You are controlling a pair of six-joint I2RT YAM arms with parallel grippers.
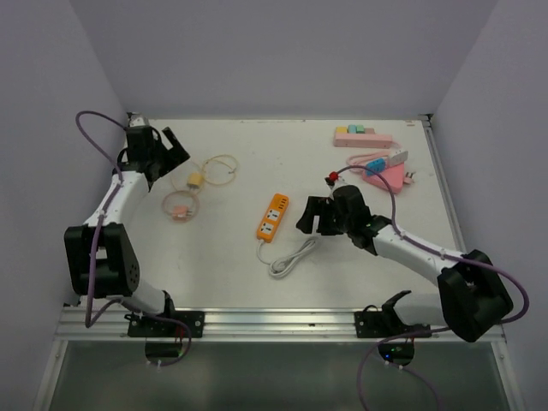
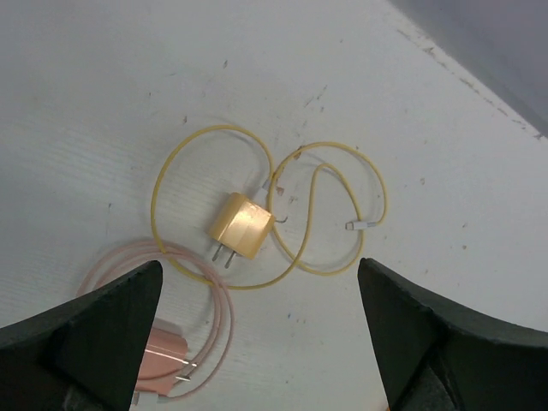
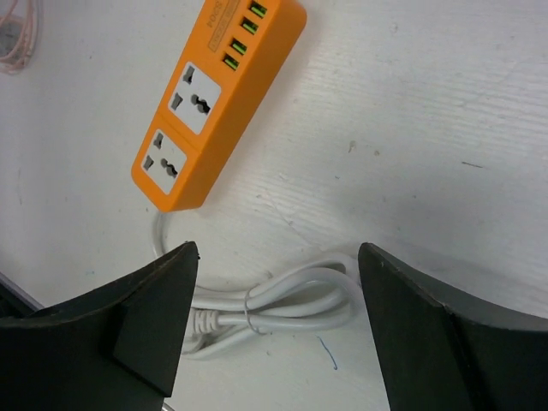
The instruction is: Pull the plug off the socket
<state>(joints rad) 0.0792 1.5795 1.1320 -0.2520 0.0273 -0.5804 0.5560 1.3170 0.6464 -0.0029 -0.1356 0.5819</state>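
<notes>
On desk (image 1: 240, 282), centre: orange strip (image 1: 272, 217), 2 sockets face up, white cord (image 1: 291, 257) coiled at near end. Far left: yellow plug (image 1: 194, 181) flat on desk, prongs bare, well apart from strip; pink plug (image 1: 178, 210) beside. Both wide: left hand (image 1: 177, 151) near yellow plug, right hand (image 1: 310, 216) beside strip.
</notes>
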